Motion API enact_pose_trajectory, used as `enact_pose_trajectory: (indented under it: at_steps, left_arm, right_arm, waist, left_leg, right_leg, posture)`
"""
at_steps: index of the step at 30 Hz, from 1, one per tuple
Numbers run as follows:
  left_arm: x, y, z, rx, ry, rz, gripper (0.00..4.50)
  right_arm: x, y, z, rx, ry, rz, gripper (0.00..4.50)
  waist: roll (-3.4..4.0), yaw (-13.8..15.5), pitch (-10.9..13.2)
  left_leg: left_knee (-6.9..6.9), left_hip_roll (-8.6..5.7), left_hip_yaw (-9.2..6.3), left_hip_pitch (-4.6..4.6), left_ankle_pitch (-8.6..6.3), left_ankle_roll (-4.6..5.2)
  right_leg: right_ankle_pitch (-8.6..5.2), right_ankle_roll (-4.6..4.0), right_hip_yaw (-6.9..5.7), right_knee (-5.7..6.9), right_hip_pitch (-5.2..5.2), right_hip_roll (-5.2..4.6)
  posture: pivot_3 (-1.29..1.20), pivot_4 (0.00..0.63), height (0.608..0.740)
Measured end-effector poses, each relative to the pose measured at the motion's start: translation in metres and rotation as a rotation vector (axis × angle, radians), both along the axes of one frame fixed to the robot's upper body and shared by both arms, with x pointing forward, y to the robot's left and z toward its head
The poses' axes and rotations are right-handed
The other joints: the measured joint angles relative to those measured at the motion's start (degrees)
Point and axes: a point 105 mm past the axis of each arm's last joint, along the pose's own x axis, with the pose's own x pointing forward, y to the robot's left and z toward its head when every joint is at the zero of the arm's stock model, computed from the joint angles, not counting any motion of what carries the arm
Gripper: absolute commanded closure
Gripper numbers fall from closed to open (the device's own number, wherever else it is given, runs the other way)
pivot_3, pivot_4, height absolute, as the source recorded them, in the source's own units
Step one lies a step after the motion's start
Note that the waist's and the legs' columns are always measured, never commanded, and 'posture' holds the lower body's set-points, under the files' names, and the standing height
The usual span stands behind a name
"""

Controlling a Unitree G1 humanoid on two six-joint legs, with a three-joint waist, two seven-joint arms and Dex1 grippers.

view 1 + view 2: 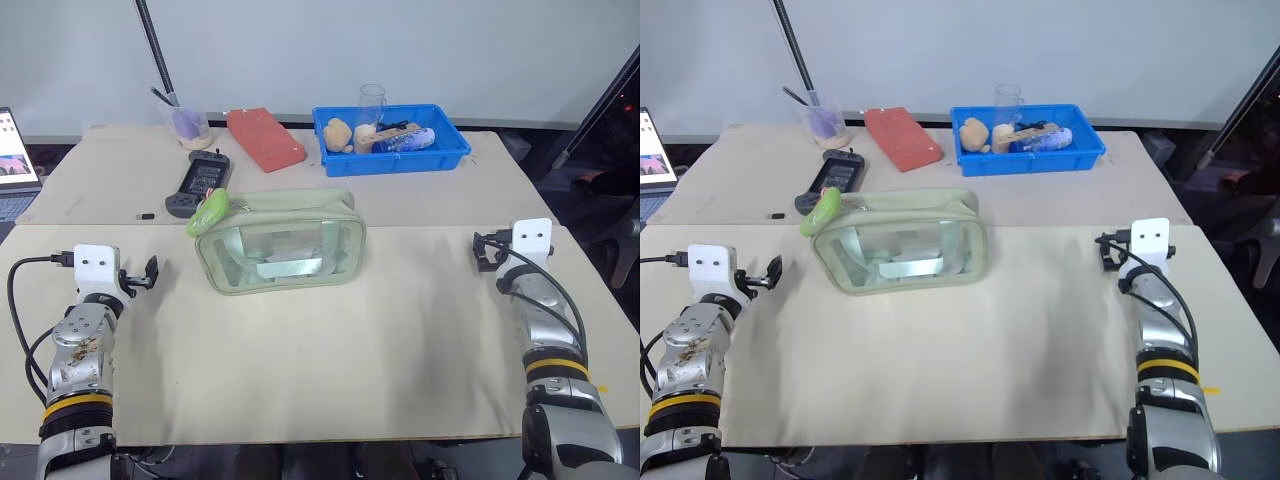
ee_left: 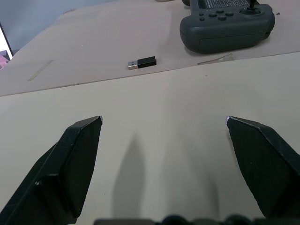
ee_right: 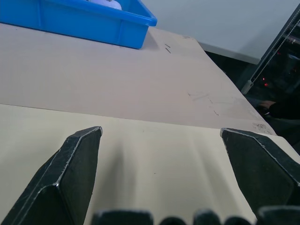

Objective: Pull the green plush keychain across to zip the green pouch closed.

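A beige table (image 1: 400, 340) carries the green pouch (image 1: 282, 243), a dark handheld controller (image 1: 199, 183), a red block (image 1: 264, 138), a blue bin (image 1: 392, 139), a plastic cup (image 1: 188, 122) and what looks like a small USB stick (image 2: 142, 63).

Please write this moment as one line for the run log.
left gripper: open, empty | right gripper: open, empty | green plush keychain: at pouch's left end | green pouch: on table between grippers, untouched

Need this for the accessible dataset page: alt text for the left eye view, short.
A pale green pouch lies on a beige table, its green plush keychain at the end toward the robot's left. The open left gripper and open right gripper hover apart from it at either side. Behind sit a blue bin, a red block and a black handheld controller.
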Motion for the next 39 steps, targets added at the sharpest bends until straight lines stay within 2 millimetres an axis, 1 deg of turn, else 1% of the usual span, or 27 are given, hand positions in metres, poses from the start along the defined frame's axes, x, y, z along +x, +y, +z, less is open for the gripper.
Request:
enact_pose_trajectory:
  at_steps: [5, 7, 9, 11, 13, 16, 17, 18, 19, 21, 23, 25, 27, 28, 29, 31, 33, 35, 37, 38, 39]
  left_arm:
    - [-0.001, 0.003, 0.004, 0.017, -0.002, -0.001, 0.00]
    - [-0.003, 0.008, 0.011, 0.014, -0.012, -0.014, 0.00]
    - [-0.005, 0.012, 0.022, 0.005, -0.030, -0.033, 0.00]
    - [-0.007, 0.015, 0.045, 0.003, -0.055, -0.079, 0.00]
    - [-0.005, 0.008, 0.079, 0.029, -0.093, -0.165, 0.00]
    - [-0.006, -0.022, 0.146, 0.126, -0.156, -0.360, 0.00]
    - [-0.009, -0.038, 0.168, 0.171, -0.177, -0.436, 0.00]
    - [-0.010, -0.056, 0.185, 0.202, -0.187, -0.517, 0.00]
    - [-0.013, -0.080, 0.200, 0.237, -0.193, -0.618, 0.00]
    - [-0.017, -0.127, 0.219, 0.290, -0.180, -0.819, 0.00]
    - [-0.026, -0.167, 0.228, 0.353, -0.159, -0.982, 0.00]
    - [-0.033, -0.191, 0.223, 0.409, -0.108, -1.093, 0.00]
    - [-0.039, -0.212, 0.201, 0.493, -0.001, -1.213, 0.00]
    - [-0.041, -0.219, 0.190, 0.523, 0.048, -1.257, 0.00]
    - [-0.041, -0.223, 0.181, 0.564, 0.084, -1.283, 0.00]
    - [-0.038, -0.224, 0.163, 0.686, 0.142, -1.292, 0.00]
    - [-0.035, -0.224, 0.149, 0.785, 0.177, -1.294, 0.00]
    - [-0.031, -0.224, 0.142, 0.857, 0.183, -1.291, 0.00]
    - [-0.026, -0.224, 0.137, 0.899, 0.177, -1.282, 0.54]
    - [-0.024, -0.225, 0.136, 0.908, 0.170, -1.282, 0.89]
    - [-0.022, -0.225, 0.135, 0.917, 0.164, -1.283, 1.36]
  right_arm:
    - [0.000, -0.001, 0.001, -0.009, 0.002, 0.007, 0.01]
    - [0.000, -0.003, 0.005, -0.020, 0.001, 0.017, 0.01]
    - [0.000, -0.004, 0.012, -0.033, -0.005, 0.042, 0.01]
    - [0.002, 0.000, 0.028, -0.068, -0.016, 0.102, 0.01]
    - [0.003, 0.005, 0.048, -0.104, -0.024, 0.172, 0.01]
    - [0.000, 0.024, 0.082, -0.140, -0.041, 0.331, 0.01]
    - [-0.002, 0.035, 0.092, -0.151, -0.044, 0.396, 0.01]
    - [-0.004, 0.044, 0.098, -0.157, -0.035, 0.455, 0.01]
    - [-0.008, 0.055, 0.105, -0.157, -0.029, 0.520, 0.01]
    - [-0.014, 0.077, 0.120, -0.130, -0.016, 0.637, 0.01]
    - [-0.026, 0.106, 0.142, -0.129, -0.042, 0.763, 0.01]
    - [-0.041, 0.123, 0.156, -0.131, -0.053, 0.863, 0.01]
    - [-0.063, 0.145, 0.166, -0.134, -0.042, 0.991, 0.01]
    - [-0.072, 0.155, 0.169, -0.137, -0.042, 1.046, 0.01]
    - [-0.079, 0.162, 0.170, -0.138, -0.037, 1.088, 0.01]
    - [-0.094, 0.176, 0.171, -0.139, -0.023, 1.164, 0.01]
    - [-0.105, 0.186, 0.172, -0.147, -0.017, 1.214, 0.01]
    - [-0.111, 0.191, 0.172, -0.154, -0.007, 1.231, 0.01]
    - [-0.114, 0.196, 0.170, -0.154, 0.005, 1.249, 0.00]
    - [-0.114, 0.198, 0.169, -0.156, 0.014, 1.252, 0.00]
    - [-0.115, 0.200, 0.169, -0.158, 0.017, 1.256, 0.00]
  waist:
    - [0.00, -0.01, 0.00]
    - [0.00, -0.02, 0.00]
    - [0.00, -0.03, 0.01]
    - [0.01, -0.07, 0.05]
    - [0.00, -0.03, 0.10]
    - [0.01, 0.19, 0.11]
    - [0.02, 0.20, 0.11]
    - [0.02, 0.32, 0.11]
    - [0.03, 0.39, 0.11]
    - [0.04, 0.68, 0.13]
    - [0.09, 0.76, 0.15]
    - [0.13, 0.74, 0.16]
    - [0.15, 0.86, 0.16]
    - [0.15, 0.85, 0.16]
    - [0.16, 0.87, 0.17]
    - [0.18, 0.90, 0.18]
    - [0.18, 1.21, 0.18]
    - [0.19, 1.61, 0.18]
    - [0.18, 1.85, 0.19]
    - [0.18, 1.98, 0.18]
    - [0.18, 2.07, 0.18]
  left_leg:
    - [0.00, 0.00, 0.00, 0.00, 0.00, 0.00]
    - [0.00, 0.00, 0.00, 0.00, 0.00, 0.00]
    - [-0.01, 0.01, 0.00, -0.01, 0.00, 0.00]
    - [-0.01, 0.01, 0.00, -0.05, 0.00, 0.00]
    - [-0.01, 0.02, -0.02, -0.10, 0.00, 0.00]
    - [-0.02, 0.01, -0.03, -0.13, -0.01, -0.01]
    - [-0.07, 0.01, -0.03, -0.10, -0.01, -0.01]
    - [-0.09, 0.01, -0.03, -0.12, -0.01, -0.01]
    - [-0.10, 0.00, -0.01, -0.12, -0.02, 0.00]
    - [-0.09, -0.03, -0.02, -0.23, -0.01, 0.00]
    - [-0.09, -0.03, -0.02, -0.26, -0.03, 0.04]
    - [-0.11, 0.00, -0.05, -0.25, -0.11, 0.15]
    - [-0.13, 0.06, -0.07, -0.25, -0.19, 0.22]
    - [-0.13, 0.09, -0.10, -0.26, -0.20, 0.22]
    - [-0.13, 0.10, -0.11, -0.28, -0.20, 0.22]
    - [-0.13, 0.09, -0.10, -0.29, -0.20, 0.22]
    - [-0.11, 0.08, -0.09, -0.29, -0.20, 0.22]
    - [-0.02, 0.08, -0.09, -0.32, -0.20, 0.22]
    - [0.05, 0.06, -0.08, -0.37, -0.20, 0.22]
    - [0.08, 0.06, -0.08, -0.40, -0.20, 0.23]
    - [0.11, 0.04, -0.08, -0.43, -0.20, 0.23]
  right_leg:
    - [0.00, 0.00, 0.00, 0.00, 0.00, 0.00]
    - [0.00, 0.00, 0.00, -0.01, 0.00, 0.00]
    - [0.00, 0.00, 0.00, -0.02, -0.02, 0.00]
    - [0.00, 0.00, -0.01, 0.00, -0.08, 0.00]
    - [0.00, -0.01, -0.04, -0.02, -0.10, 0.01]
    - [-0.01, 0.00, -0.07, -0.12, -0.07, 0.00]
    - [-0.01, 0.00, -0.07, -0.24, -0.01, 0.00]
    - [-0.01, 0.01, -0.07, -0.32, 0.01, 0.00]
    - [0.00, 0.02, -0.07, -0.39, 0.04, -0.01]
    - [0.04, 0.09, -0.07, -0.43, -0.03, 0.00]
    - [0.04, 0.11, -0.05, -0.44, -0.05, 0.02]
    - [-0.03, 0.12, -0.05, -0.42, -0.06, 0.09]
    - [-0.17, 0.05, -0.06, -0.35, -0.09, 0.16]
    - [-0.19, 0.02, -0.06, -0.33, -0.11, 0.20]
    - [-0.19, 0.02, -0.06, -0.35, -0.13, 0.22]
    - [-0.19, 0.01, -0.05, -0.34, -0.14, 0.21]
    - [-0.19, 0.01, -0.06, -0.35, -0.14, 0.19]
    - [-0.19, 0.02, -0.06, -0.35, -0.14, 0.17]
    - [-0.23, -0.05, -0.06, -0.36, -0.13, 0.14]
    - [-0.24, -0.07, -0.07, -0.37, -0.13, 0.13]
    - [-0.24, -0.07, -0.06, -0.38, -0.14, 0.12]
  posture:
    - [0.00, 0.150, 0.740]
    - [0.00, 0.150, 0.740]
    - [0.00, 0.150, 0.740]
    - [0.00, 0.150, 0.740]
    - [0.00, 0.150, 0.740]
    - [0.00, 0.150, 0.740]
    - [0.00, 0.150, 0.740]
    - [0.00, 0.150, 0.740]
    - [0.00, 0.150, 0.740]
    - [0.00, 0.150, 0.740]
    - [0.00, 0.150, 0.740]
    - [0.00, 0.150, 0.740]
    - [0.00, 0.150, 0.740]
    - [0.00, 0.150, 0.740]
    - [0.00, 0.150, 0.740]
    - [0.00, 0.150, 0.740]
    - [0.00, 0.150, 0.740]
    - [0.00, 0.150, 0.740]
    - [0.00, 0.150, 0.740]
    - [0.00, 0.150, 0.740]
    - [0.00, 0.150, 0.740]
